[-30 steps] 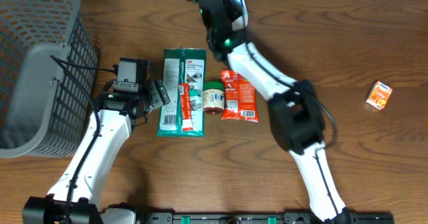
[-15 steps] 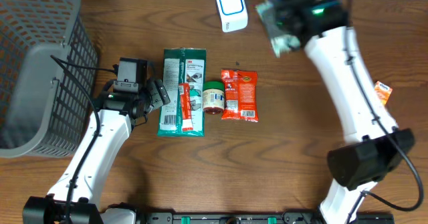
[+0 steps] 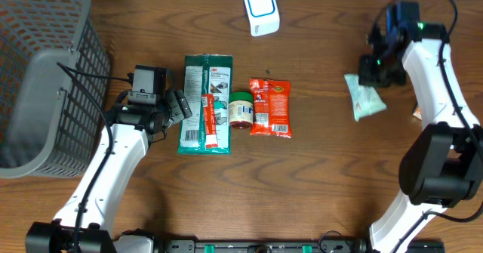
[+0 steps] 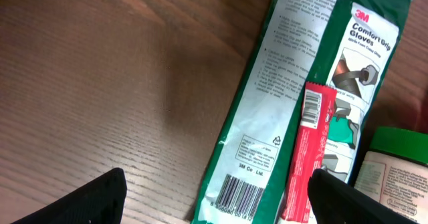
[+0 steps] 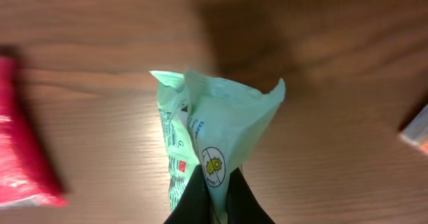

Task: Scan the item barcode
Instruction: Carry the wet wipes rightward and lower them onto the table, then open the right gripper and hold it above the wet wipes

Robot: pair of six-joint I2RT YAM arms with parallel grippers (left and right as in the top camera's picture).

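Rightward, the outstretched right hand [image 3: 375, 75] pinches a pale green pouch [image 3: 365, 100].

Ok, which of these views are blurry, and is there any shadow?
Right wrist view: the pale green packet is fairly sharp, with a dark shadow on the blurred table beyond it. Left wrist view: glove pack print sharp, end effector fingers blurred. Overhead view: crisp, except for the moving right end effector and its packet, which are blurred.

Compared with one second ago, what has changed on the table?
The right end effector, shut on the pale green packet, swung from the white scanner to the right side of the table. The left end effector, gloves pack, jar and red packet stayed put.
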